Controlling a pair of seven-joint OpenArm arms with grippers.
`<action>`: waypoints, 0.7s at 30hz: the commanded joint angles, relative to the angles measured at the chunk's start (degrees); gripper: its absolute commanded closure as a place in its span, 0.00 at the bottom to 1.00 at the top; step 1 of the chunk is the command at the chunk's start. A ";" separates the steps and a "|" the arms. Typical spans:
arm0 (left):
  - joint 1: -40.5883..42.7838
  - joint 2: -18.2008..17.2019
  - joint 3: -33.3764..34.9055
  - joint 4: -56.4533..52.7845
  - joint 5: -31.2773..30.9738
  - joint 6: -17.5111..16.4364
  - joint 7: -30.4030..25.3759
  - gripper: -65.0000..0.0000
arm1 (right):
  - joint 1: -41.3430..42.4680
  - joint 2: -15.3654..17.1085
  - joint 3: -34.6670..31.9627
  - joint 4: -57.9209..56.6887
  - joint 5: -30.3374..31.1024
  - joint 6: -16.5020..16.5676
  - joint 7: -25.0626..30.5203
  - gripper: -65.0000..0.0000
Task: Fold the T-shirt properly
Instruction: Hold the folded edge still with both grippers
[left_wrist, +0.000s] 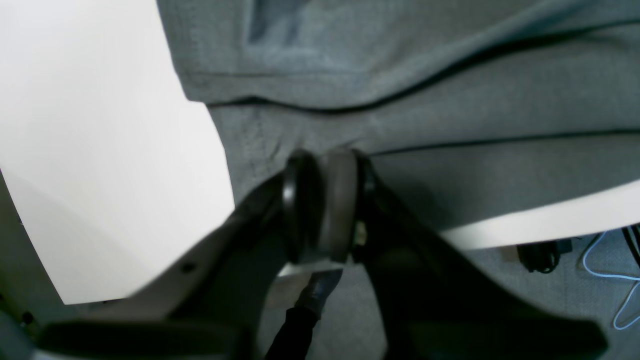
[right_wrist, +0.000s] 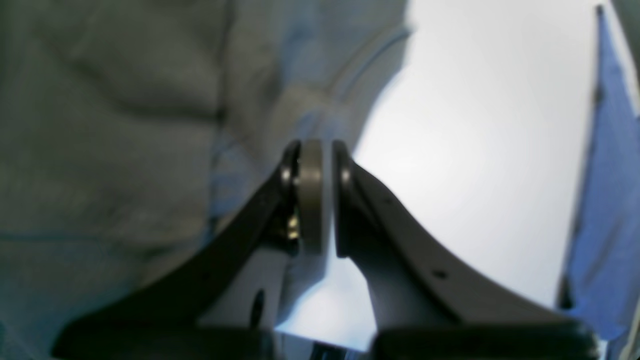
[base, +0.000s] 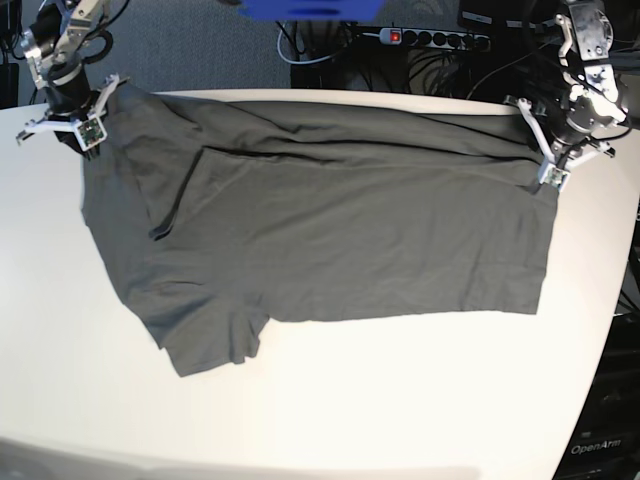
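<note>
The dark grey T-shirt (base: 340, 230) lies spread and wrinkled across the white table (base: 350, 410), with one sleeve pointing to the near left and a long crease along its far side. At the shirt's far right corner, my left gripper (base: 552, 175) is shut on the cloth. In the left wrist view its pads (left_wrist: 325, 155) press together on a fold of the T-shirt (left_wrist: 450, 100) near the table edge. My right gripper (base: 90, 128) is at the far left corner. In the right wrist view its fingertips (right_wrist: 316, 145) are closed at the edge of the T-shirt (right_wrist: 125, 125).
A power strip (base: 430, 38) and tangled cables lie on the floor behind the table. A blue object (base: 310, 10) sits at the top edge of the base view, and a blue object (right_wrist: 605, 200) shows in the right wrist view. The table's far edge runs just behind both grippers.
</note>
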 joint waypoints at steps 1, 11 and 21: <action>0.73 -0.19 -0.06 -0.63 2.40 0.23 3.27 0.87 | -0.45 0.40 0.22 1.72 0.74 -0.47 0.84 0.95; 0.99 0.69 -0.06 3.77 2.22 0.23 3.18 0.87 | -0.63 -1.63 0.92 4.71 0.74 -0.47 0.84 0.95; 0.20 2.54 -1.47 13.09 2.49 0.58 3.53 0.87 | -0.63 -1.63 1.01 2.86 0.83 -0.47 0.76 0.95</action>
